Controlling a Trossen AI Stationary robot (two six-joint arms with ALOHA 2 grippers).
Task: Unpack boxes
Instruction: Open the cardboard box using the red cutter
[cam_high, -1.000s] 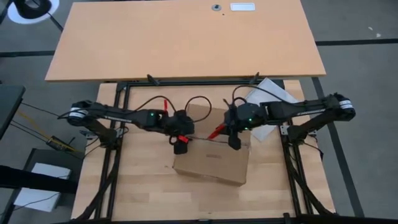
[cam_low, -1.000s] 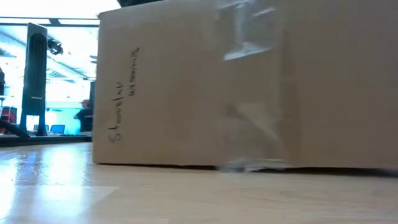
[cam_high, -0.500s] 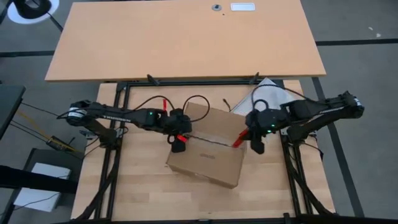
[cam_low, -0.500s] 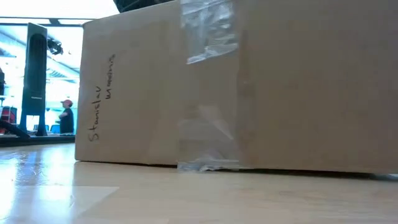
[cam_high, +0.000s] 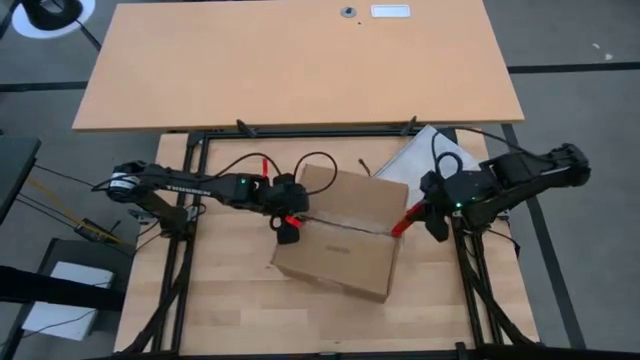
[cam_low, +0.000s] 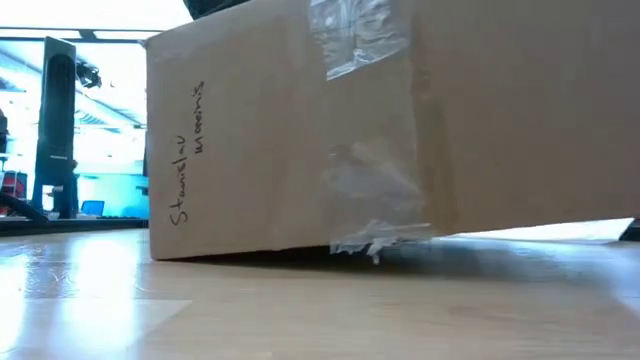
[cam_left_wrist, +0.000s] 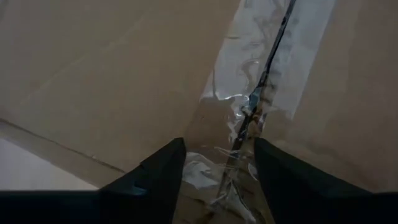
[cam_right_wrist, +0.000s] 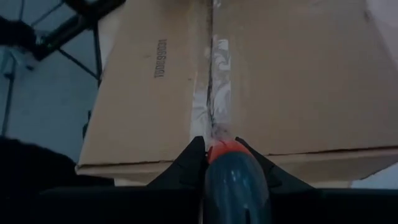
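Observation:
The brown cardboard box (cam_high: 340, 238) lies in the middle of the table, flaps closed, with a taped seam (cam_right_wrist: 211, 81) running along its top and slit open. In the low view the box (cam_low: 400, 130) is tilted: its left bottom corner is on the table and its right part is raised. My left gripper (cam_high: 288, 230) (cam_left_wrist: 217, 180) is open over the seam's left end. My right gripper (cam_high: 437, 225) (cam_right_wrist: 229, 163) hangs just off the box's right end, shut on a red-handled box cutter (cam_high: 405, 220). My left gripper comes down slanting from the table's left, its open fingers (cam_left_wrist: 161, 174) standing on either side of the seam's left end (cam_left_wrist: 239, 134). The tips seem to rest on the box top, but the fingers hide the place of contact. My right gripper pinches the cutter's handle (cam_right_wrist: 231, 177) between its two fingers, which lie along it. The cutter points slanting down toward the table's left, at the seam's right end (cam_right_wrist: 214, 132). Whether its tip touches the box, I cannot tell.
A white sheet or bag (cam_high: 432, 155) lies at the back right of the table, behind my right arm. A larger wooden table (cam_high: 300, 60) stands beyond the far edge. Bare tabletop (cam_high: 250, 310) shows in front of the box.
My right gripper has gone toward the table's right edge with the cutter, from above the box's middle to just past its right end, rolling as it went. The box has turned a little on the table, and its right part has lifted.

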